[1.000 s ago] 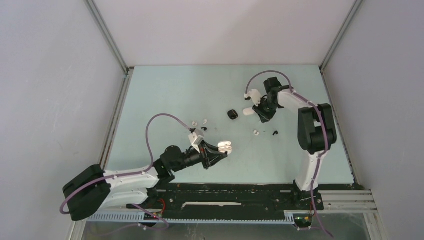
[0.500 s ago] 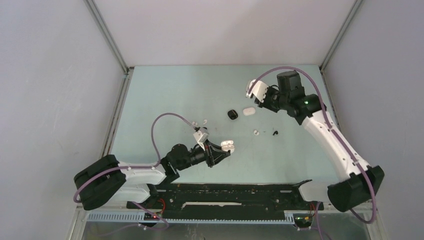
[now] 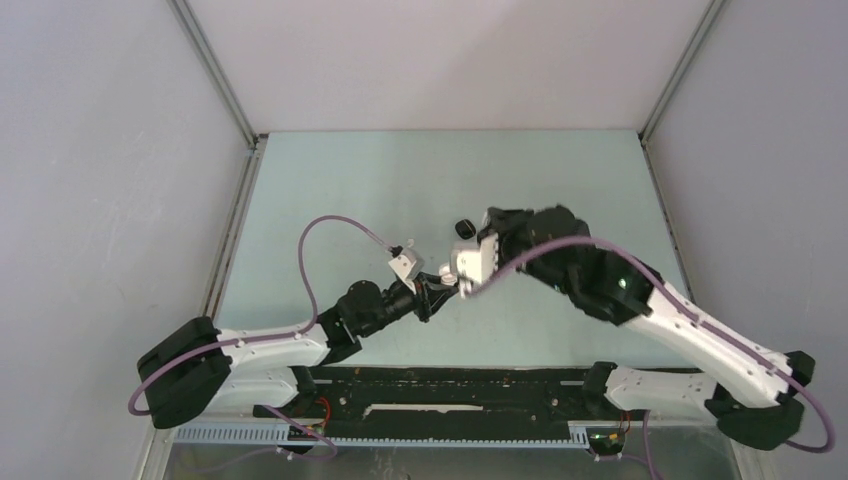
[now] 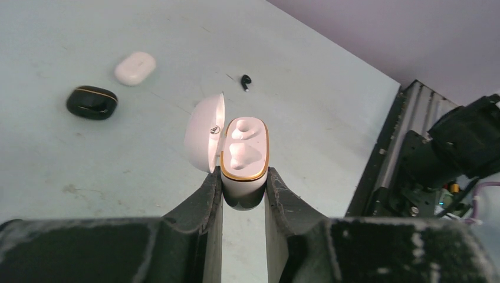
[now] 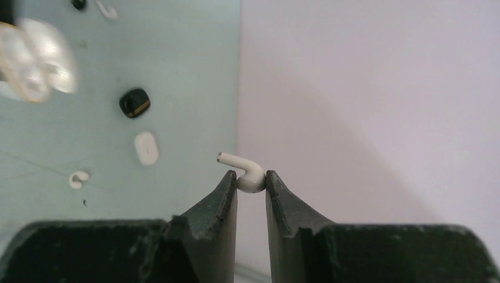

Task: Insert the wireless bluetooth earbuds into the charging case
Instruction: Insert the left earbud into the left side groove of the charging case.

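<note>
My left gripper point(image 4: 243, 177) is shut on the base of an open white charging case point(image 4: 244, 154) with a gold rim. Its lid point(image 4: 203, 132) is swung open to the left and both sockets look empty. Pinched by its bulb in my shut right gripper point(image 5: 252, 178) is a white stemmed earbud point(image 5: 249, 174), stem pointing left. In the top view the right arm's wrist point(image 3: 468, 262) hangs just right of the left gripper point(image 3: 432, 295), partly hiding the case. In the right wrist view the case point(image 5: 36, 59) is a blur at the upper left.
A closed black case point(image 4: 91, 102) and a closed white case point(image 4: 135, 68) lie on the pale green table. A black earbud point(image 4: 245, 81) lies beyond the held case. A loose white earbud point(image 5: 78, 178) lies near the white case point(image 5: 145, 147). Grey walls enclose the table.
My right arm has risen from beside the closed white case with the earbud, ending just right of the left gripper. The left gripper has shifted slightly forward with the open case.
</note>
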{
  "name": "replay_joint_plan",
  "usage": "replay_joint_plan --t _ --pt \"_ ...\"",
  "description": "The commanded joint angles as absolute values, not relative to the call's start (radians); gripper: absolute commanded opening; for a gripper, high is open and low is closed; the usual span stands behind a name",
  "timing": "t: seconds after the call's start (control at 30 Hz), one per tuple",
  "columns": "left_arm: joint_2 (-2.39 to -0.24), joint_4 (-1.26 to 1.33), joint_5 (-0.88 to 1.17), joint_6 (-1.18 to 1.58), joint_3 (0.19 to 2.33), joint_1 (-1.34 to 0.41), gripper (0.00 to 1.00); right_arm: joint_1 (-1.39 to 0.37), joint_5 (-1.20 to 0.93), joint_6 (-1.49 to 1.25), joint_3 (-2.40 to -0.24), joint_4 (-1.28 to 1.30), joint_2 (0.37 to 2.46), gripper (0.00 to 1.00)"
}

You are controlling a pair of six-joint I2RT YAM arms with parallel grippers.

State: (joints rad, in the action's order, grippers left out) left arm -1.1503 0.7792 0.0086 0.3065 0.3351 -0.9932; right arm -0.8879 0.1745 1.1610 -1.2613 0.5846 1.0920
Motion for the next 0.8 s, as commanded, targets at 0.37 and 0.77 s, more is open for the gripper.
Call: replay_joint_plan --t 0.37,0.77 --pt "-1.042 1.036 -0.047 0.014 0.225 -1.058 0.0 -1.415 0.46 1.54 -0.709 0.079 0.695 0.0" --pt "-1.049 1.089 -0.15 -0.064 0.204 -1.121 0.0 -1.423 0.369 1.564 -0.578 -0.148 0.751 0.0"
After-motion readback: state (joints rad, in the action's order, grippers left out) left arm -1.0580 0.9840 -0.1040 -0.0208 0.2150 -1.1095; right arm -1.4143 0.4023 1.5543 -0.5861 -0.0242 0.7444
